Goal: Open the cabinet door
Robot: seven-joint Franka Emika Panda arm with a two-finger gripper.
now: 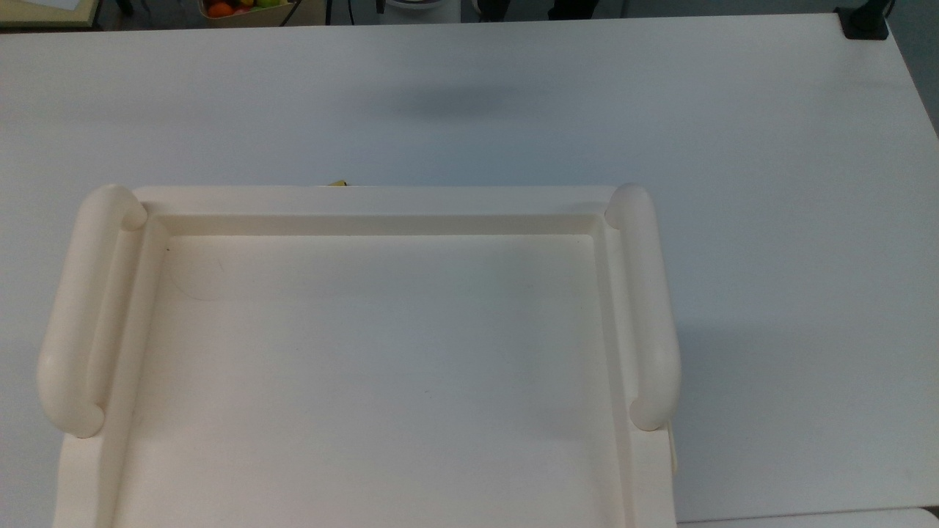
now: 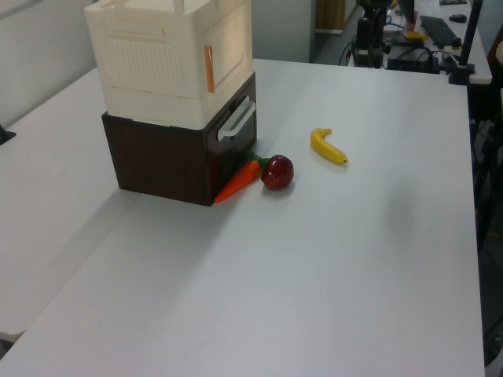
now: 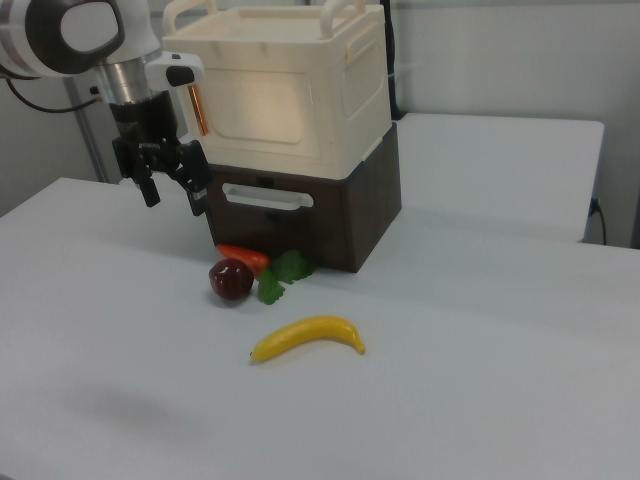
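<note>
Cabinet door (image 3: 262, 100) and hand (image 3: 171, 185) are close together in the right view: the hand hangs at the door's edge on the right view's left, its two dark fingers (image 3: 194, 183) spread apart and pointing down, with nothing between them. Just above the fingers, a narrow orange-brown strip (image 3: 200, 108) runs down that same edge of the door. The door lies flat against the front of the cabinet (image 3: 300, 70), shut or nearly so.

The cabinet is a cream unit with a recessed tray-like top (image 1: 381, 352) and a fat rounded rail (image 1: 81, 308) along each side, seen from above in the top view. It sits on a dark brown box (image 3: 330, 215) that carries a pale handle (image 3: 266, 196) on its front. The left view shows the same stack, with the door (image 2: 229, 49) facing the left view's right.

On the white bench (image 3: 480, 400), in front of the brown box, lie an orange carrot (image 2: 238, 181) with green leaves (image 3: 283, 273), a dark red apple (image 3: 231, 279) touching the leaves, and, a little apart, a yellow banana (image 3: 307, 337).
</note>
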